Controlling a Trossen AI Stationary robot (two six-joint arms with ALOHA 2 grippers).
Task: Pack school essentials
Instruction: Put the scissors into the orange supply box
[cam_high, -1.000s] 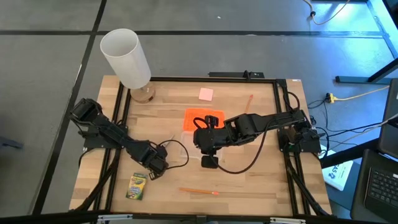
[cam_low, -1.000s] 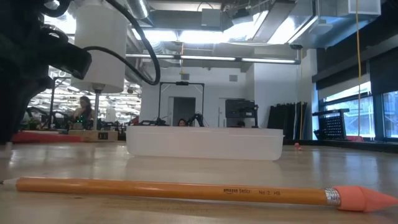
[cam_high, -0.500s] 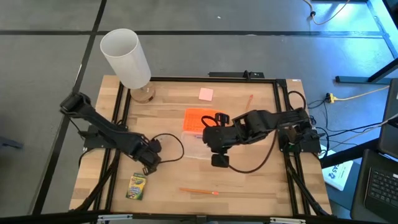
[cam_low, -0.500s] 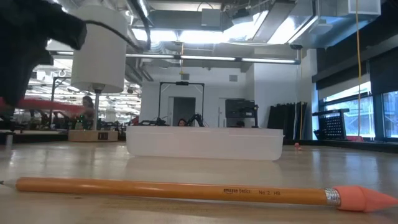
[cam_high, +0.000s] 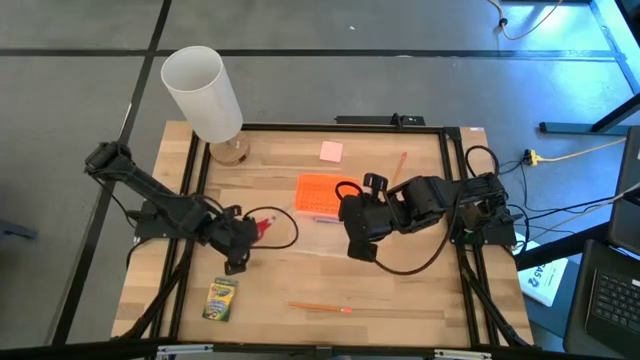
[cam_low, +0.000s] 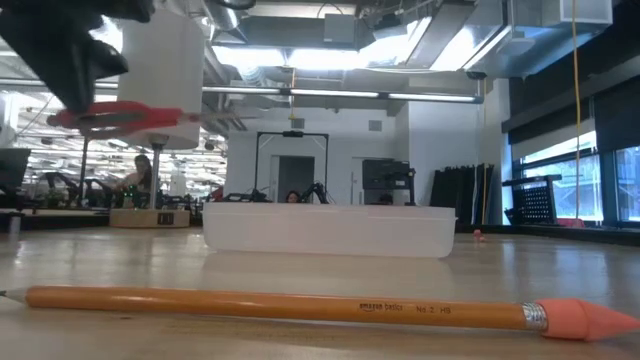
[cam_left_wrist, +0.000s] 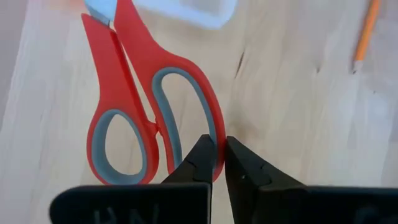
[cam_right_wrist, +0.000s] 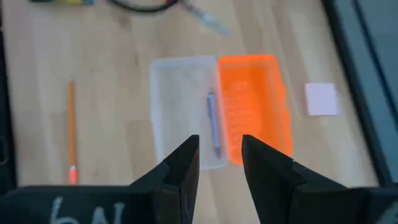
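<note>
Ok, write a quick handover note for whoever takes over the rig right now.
Left tool: shut on the red-handled scissors, lifted off the table left of the clear box.
Right tool: empty, part open above the box.
Done: grey pen in the box.
Left: scissors, crayon box, two pencils, pink sticky notes; orange lid lies open beside the box.

Even, bright overhead light on the table (cam_high: 400, 290), shadows soft and short. Low view: ceiling strip lights (cam_low: 300, 55) blown out to glare, near pencil (cam_low: 300, 306) sharp, arm above dark against them. Both wrist views soft, the scissors (cam_left_wrist: 143, 112) slightly blurred
</note>
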